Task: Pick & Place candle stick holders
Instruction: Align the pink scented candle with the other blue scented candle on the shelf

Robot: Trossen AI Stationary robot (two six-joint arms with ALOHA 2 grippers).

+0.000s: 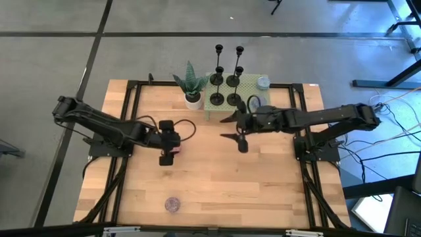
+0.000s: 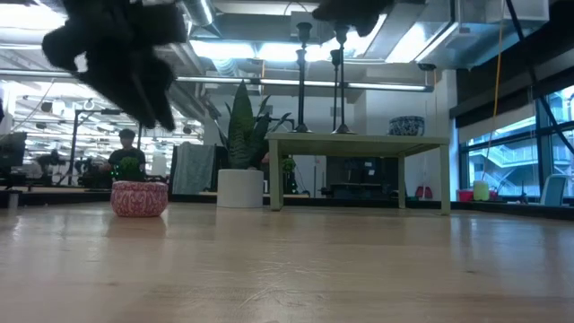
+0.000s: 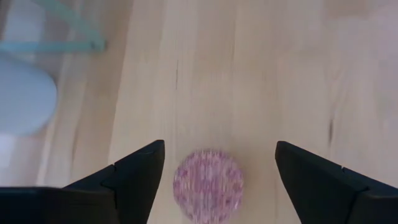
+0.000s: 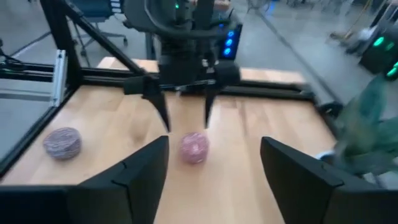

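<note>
The wooden table [image 1: 217, 178] carries a small pale green stand [image 1: 223, 100] at its far edge, and the four black candle stick holders [image 1: 225, 80] stand upright on that stand, grouped close together, with none of them held or touched. Just left of the stand sits a spiky green plant [image 1: 190, 80] in a white pot. The left arm reaches in from the left side, and the left gripper [image 1: 168, 155] hangs above the table left of the middle with its two fingers [image 3: 140, 180] spread wide and nothing between them; a small pink woven ball [image 3: 208, 185] lies on the wood directly below the gap, apart from both fingers. The right arm reaches in from the right, and the right gripper [image 1: 240, 141] hovers near the table's middle, just in front of the stand, its fingers [image 4: 134, 177] also spread and holding nothing. A second, purplish ball [image 1: 172, 205] rests near the front edge of the table, well apart from both grippers.
</note>
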